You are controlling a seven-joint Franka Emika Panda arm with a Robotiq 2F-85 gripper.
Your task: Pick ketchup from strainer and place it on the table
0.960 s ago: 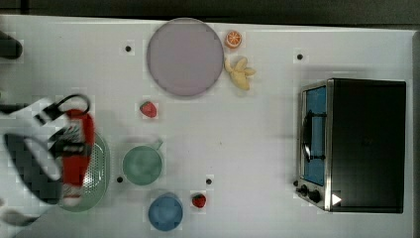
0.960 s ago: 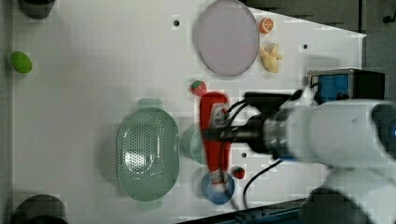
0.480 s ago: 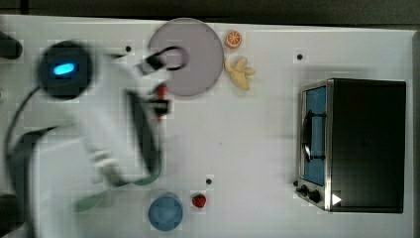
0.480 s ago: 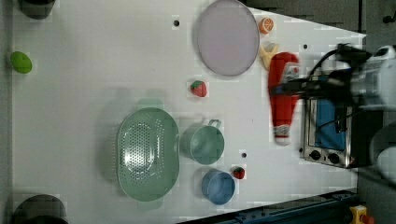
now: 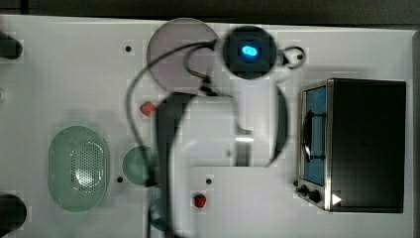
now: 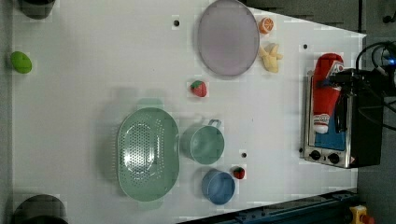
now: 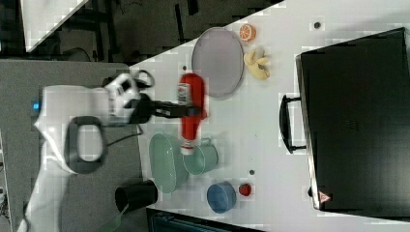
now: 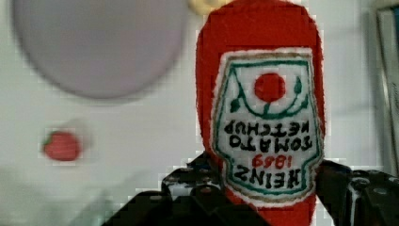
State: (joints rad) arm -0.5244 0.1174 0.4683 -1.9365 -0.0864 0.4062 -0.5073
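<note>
The ketchup point(image 6: 326, 95), a red bottle with a white cap and a white label, hangs in the air with my gripper point(image 6: 334, 79) shut on its body. In the left view it hovers at the toaster oven's front, far from the strainer point(image 6: 124, 154). In the right view the ketchup point(image 7: 191, 126) hangs cap-down in the gripper point(image 7: 189, 110), above the table point(image 7: 270, 125) between plate and cup. In the wrist view the ketchup point(image 8: 263, 117) stands between the fingers point(image 8: 339, 183). The pale green strainer point(image 5: 55, 166) holds nothing. In the top view my arm point(image 5: 247, 99) covers the bottle.
A toaster oven point(image 5: 364, 144) stands at the top view's right. A grey plate point(image 6: 227, 36), orange slice point(image 6: 265, 25) and banana point(image 6: 270, 57) lie at the far end. A green cup point(image 6: 203, 144), blue cup point(image 6: 218, 187) and two strawberries point(image 6: 198, 88) sit near the strainer.
The arm has carried the ketchup away from beside the strainer, across the table, to the toaster oven's front in the left view. The grip has held throughout.
</note>
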